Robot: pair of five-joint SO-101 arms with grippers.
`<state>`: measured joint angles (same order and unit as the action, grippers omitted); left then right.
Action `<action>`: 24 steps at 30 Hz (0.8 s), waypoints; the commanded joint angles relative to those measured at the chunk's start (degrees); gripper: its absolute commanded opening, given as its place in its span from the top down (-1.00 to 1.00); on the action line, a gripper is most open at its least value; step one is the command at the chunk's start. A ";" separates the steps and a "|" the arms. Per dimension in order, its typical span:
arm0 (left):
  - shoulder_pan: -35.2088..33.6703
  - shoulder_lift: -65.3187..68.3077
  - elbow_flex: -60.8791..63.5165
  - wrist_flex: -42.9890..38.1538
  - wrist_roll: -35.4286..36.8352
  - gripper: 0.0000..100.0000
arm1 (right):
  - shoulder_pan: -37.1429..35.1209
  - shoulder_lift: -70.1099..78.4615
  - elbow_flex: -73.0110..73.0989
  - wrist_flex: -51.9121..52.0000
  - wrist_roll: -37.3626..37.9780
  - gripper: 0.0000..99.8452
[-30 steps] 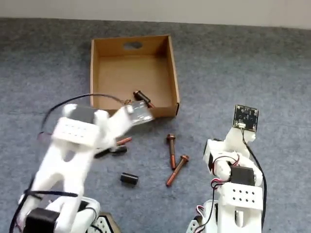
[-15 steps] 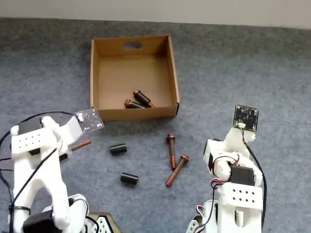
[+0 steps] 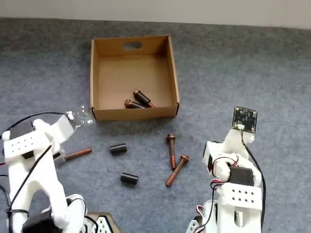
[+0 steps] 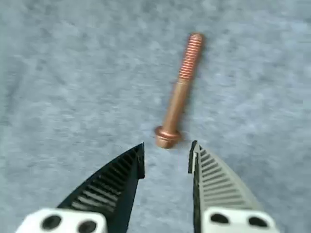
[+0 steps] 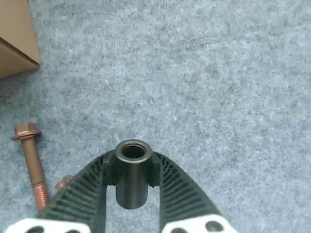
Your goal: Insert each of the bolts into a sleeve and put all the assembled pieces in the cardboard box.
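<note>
1. A copper-coloured threaded metal bolt (image 4: 179, 92) lies flat on the grey felt-covered desk (image 3: 272, 73), close to its left edge.
2. The left claw (image 4: 166, 155) hovers just short of that bolt's flanged head. Its jaws, one black and one pale, stand moderately wide and grip nothing.
3. The right claw (image 5: 132, 170) is clamped on a black cylindrical sleeve (image 5: 132, 174), whose open bore points away from the wrist, above the desk's near right part.
4. A second copper bolt (image 3: 171, 150) and a third copper bolt (image 3: 177, 171) lie just beside each other around the desk's middle.
5. One loose black sleeve (image 3: 117, 149) and another loose black sleeve (image 3: 129, 179) lie between the first bolt and that pair.
6. A brown open-topped cardboard box (image 3: 133, 113) sits toward the far edge. It holds two bolt-and-sleeve pieces (image 3: 138, 101) near its front wall.
</note>
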<state>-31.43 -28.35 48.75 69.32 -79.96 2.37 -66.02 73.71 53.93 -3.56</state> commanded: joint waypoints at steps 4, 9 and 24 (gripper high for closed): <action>1.63 -1.45 -1.19 13.45 7.47 0.66 | 0.22 -0.75 -0.48 -1.01 -0.53 0.99; 3.03 -1.45 6.90 -5.54 19.34 0.66 | 0.22 -0.75 -0.40 -1.01 -0.53 0.99; 3.30 -1.54 8.92 -23.82 38.77 0.66 | 0.22 -0.75 -0.31 -0.92 -0.53 0.99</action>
<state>-29.14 -28.35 60.88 50.07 -46.37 2.37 -66.02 73.71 53.93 -3.56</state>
